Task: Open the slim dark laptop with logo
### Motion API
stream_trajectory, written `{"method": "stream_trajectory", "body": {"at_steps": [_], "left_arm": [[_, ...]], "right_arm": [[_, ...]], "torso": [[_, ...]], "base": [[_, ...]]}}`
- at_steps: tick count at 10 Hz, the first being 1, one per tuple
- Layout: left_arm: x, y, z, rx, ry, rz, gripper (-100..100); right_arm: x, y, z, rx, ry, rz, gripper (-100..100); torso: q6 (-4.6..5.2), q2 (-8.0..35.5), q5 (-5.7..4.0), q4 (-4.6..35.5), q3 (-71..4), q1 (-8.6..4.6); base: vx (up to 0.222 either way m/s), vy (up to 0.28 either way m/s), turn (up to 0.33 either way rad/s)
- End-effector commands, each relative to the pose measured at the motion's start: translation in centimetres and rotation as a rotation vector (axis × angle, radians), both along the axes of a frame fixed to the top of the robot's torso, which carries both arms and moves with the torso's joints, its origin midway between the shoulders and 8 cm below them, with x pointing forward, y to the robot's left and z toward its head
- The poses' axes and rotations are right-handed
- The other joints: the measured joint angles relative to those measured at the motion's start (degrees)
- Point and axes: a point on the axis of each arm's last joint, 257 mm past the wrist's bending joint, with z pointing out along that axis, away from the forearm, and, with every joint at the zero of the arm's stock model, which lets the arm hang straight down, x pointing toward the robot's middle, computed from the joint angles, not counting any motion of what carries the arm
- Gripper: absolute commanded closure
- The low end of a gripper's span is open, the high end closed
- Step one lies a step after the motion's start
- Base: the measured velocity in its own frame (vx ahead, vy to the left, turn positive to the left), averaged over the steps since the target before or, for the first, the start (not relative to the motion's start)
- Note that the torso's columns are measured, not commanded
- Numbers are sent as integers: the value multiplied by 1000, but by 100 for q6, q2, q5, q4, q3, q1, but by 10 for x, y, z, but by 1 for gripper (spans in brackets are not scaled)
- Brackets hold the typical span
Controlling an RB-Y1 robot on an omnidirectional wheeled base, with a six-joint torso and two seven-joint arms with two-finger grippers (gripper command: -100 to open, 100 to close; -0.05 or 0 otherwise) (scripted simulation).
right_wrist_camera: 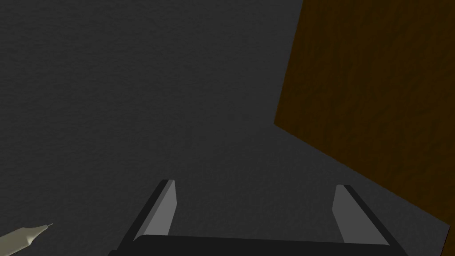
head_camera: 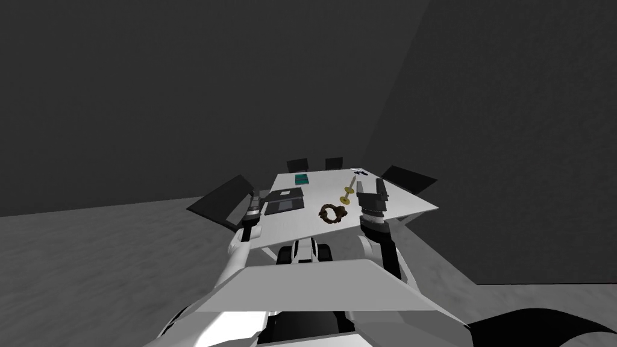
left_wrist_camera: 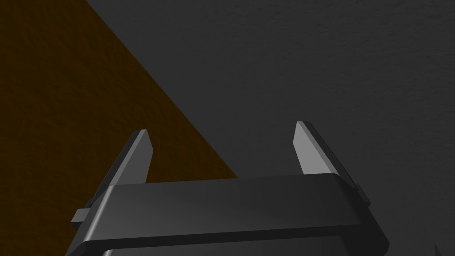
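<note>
The slim dark laptop (head_camera: 284, 200) lies flat on the left part of the white table (head_camera: 391, 208). It reads as two dark panels, one behind the other; I cannot tell how far its lid is lifted. My left gripper (head_camera: 255, 196) hovers at the table's left edge, just beside the laptop. In its wrist view the left gripper (left_wrist_camera: 221, 129) is open with nothing between its fingers. My right gripper (head_camera: 372, 188) stands over the table's right half, apart from the laptop. It is open and empty in its wrist view too (right_wrist_camera: 255, 184).
On the table lie a teal book (head_camera: 302, 179), a yellow spindle-like object (head_camera: 347, 192), a brown ring (head_camera: 332, 213) and a small dark item (head_camera: 360, 172). Dark chairs stand at the left (head_camera: 224, 201), the right (head_camera: 410, 178) and the far side (head_camera: 297, 164).
</note>
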Motion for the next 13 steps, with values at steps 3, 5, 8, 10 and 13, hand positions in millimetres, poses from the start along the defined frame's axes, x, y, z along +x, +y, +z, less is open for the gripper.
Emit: {"method": "stream_trajectory", "body": {"at_steps": [3, 5, 8, 10, 13], "left_arm": [[30, -48, 18, 6, 3, -111, -100], [38, -63, 24, 9, 3, -144, -100], [38, -63, 24, 9, 3, -144, -100], [38, -63, 24, 9, 3, -144, -100], [38, -63, 24, 9, 3, -144, -100]], "right_arm": [[0, 0, 0, 0, 0, 0, 0], [0, 0, 0, 0, 0, 0, 0], [0, 0, 0, 0, 0, 0, 0], [0, 0, 0, 0, 0, 0, 0], [0, 0, 0, 0, 0, 0, 0]], "torso": [[0, 2, -2, 0, -5, 11], [-4, 1, -7, -2, -20, -2], [-2, -1, -5, -1, -31, -13], [-3, -1, -7, -2, -25, -15], [-2, -1, -6, -1, -10, -15]], "base": [[8, -37, 178], [8, -42, 162], [2, -9, 35], [0, -4, 16], [0, -1, 4]]}}
